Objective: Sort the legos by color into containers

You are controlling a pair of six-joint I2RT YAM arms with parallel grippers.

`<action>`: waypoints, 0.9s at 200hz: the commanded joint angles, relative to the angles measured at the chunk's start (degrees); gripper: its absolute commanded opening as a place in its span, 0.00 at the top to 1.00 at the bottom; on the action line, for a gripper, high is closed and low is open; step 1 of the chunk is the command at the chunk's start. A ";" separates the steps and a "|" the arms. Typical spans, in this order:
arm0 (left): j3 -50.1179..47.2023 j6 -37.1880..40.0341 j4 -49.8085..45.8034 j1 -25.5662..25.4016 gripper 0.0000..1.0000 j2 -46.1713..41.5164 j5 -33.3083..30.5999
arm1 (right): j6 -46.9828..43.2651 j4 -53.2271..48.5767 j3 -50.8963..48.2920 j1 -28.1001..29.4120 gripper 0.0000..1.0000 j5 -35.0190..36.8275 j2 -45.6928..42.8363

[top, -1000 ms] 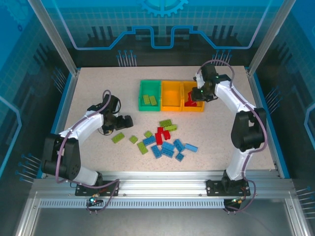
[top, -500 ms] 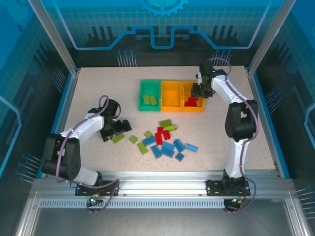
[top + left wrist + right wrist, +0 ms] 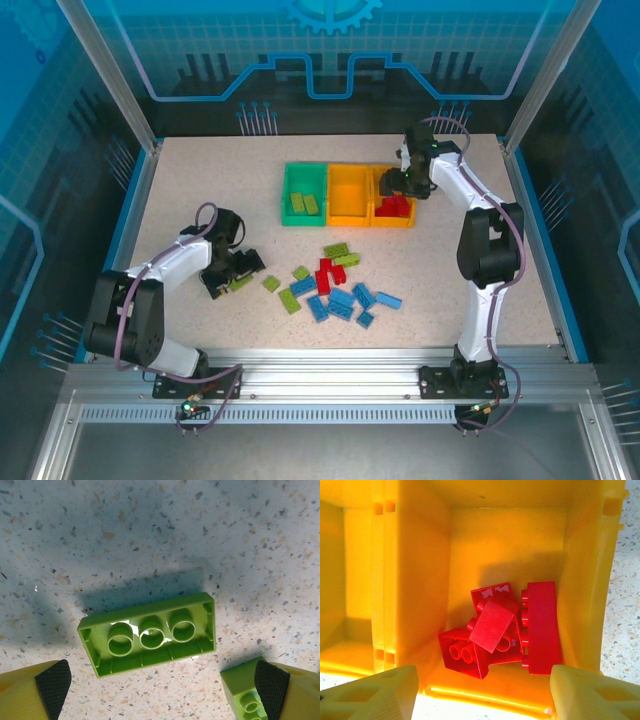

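**Claws spread wide over lime and red bricks**

The left arm [image 3: 165, 262] lay folded low, its forearm angled out across the table [image 3: 200, 190] and its wrist dipped close to the surface; the left claw [image 3: 232, 272] stood wide apart with nothing between its pads. A lime brick [image 3: 147, 635] lay flat just ahead of the fingertips, hollow side up and touched by neither; a second lime piece [image 3: 240, 692] showed at the inner edge of the right-hand pad [image 3: 272, 680], and whether the two met could not be told.

The right arm [image 3: 480, 215] reached far forward, its forearm sloping left to the end of the bin row; the right claw [image 3: 396, 186] hung over the right-hand orange-yellow bin [image 3: 505, 545], its fingers [image 3: 375, 695] spread about as wide as the bin and holding nothing. The red bricks [image 3: 507, 630] lay heaped directly beneath it, one on edge beside the wall on its right.

Bare speckled table lay to the left of the left claw and ahead of it; the loose pile [image 3: 340, 290] of blue, red and lime bricks sat well apart on its right. The middle bin [image 3: 350, 195] adjoined the right claw's left side; the green bin [image 3: 304, 178] stood beyond that.

The overhead view alone showed two lime bricks [image 3: 303, 203] in the green bin; the wrist views alone showed the hollow undersides of the bricks.
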 commanded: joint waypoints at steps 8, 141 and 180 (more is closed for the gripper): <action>-1.44 -2.04 1.47 1.16 0.03 1.86 -1.23 | -1.13 0.53 -1.19 0.17 0.29 -1.38 -4.34; 1.58 1.55 6.12 2.49 0.42 8.85 -1.67 | -2.31 0.65 -9.02 0.16 0.29 1.24 -12.62; 1.56 3.26 6.65 2.47 0.43 7.66 -1.45 | -2.56 0.69 -10.97 0.11 0.29 1.72 -13.86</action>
